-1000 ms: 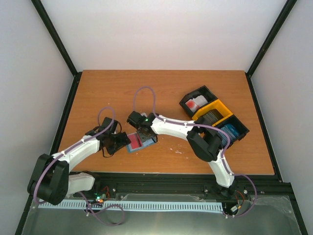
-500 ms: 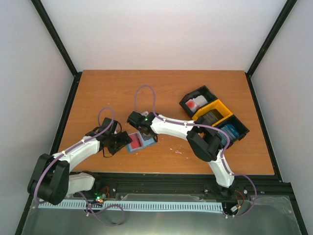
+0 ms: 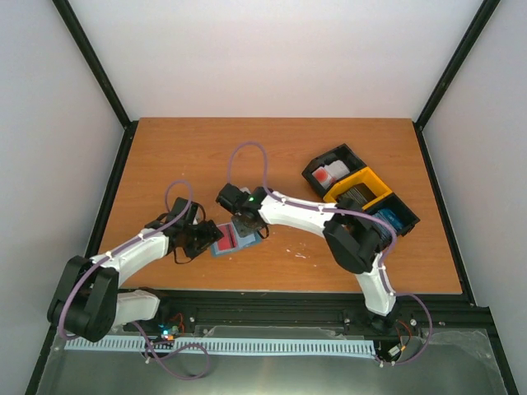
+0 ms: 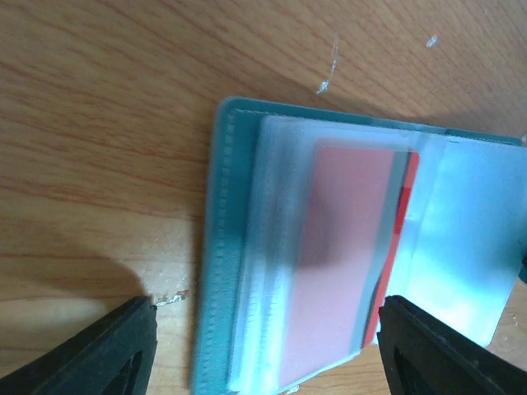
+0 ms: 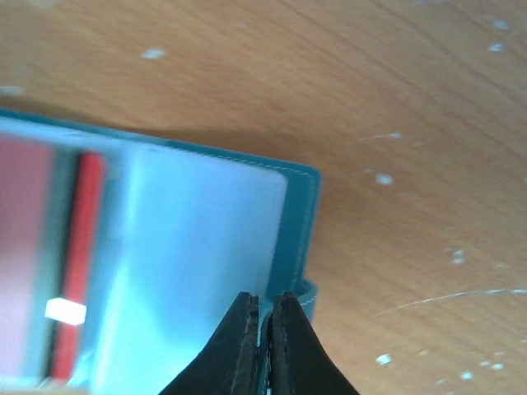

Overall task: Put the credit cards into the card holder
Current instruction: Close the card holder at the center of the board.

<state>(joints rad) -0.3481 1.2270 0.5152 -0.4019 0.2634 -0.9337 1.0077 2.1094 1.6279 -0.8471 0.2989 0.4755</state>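
The teal card holder (image 3: 231, 240) lies open like a book on the table between my two grippers. A red credit card (image 4: 346, 263) sits inside a clear inner pocket, its bright red edge (image 5: 82, 247) showing at the pocket's side. My left gripper (image 4: 268, 321) is open, one finger either side of the holder's left half (image 4: 216, 247), touching nothing. My right gripper (image 5: 265, 309) is shut on the thin right edge of the card holder (image 5: 300, 214), beside its little snap tab. In the top view the left gripper (image 3: 206, 239) and the right gripper (image 3: 249, 229) flank the holder.
A black-and-yellow three-compartment tray (image 3: 362, 193) stands at the right of the table, with a red-and-white card (image 3: 327, 174) in its far compartment and a blue item (image 3: 387, 220) in its near one. The right arm reaches across the table's middle.
My right gripper has closed from wide open onto the card holder's right edge. The left gripper has narrowed slightly. The holder has shifted a little to the left.
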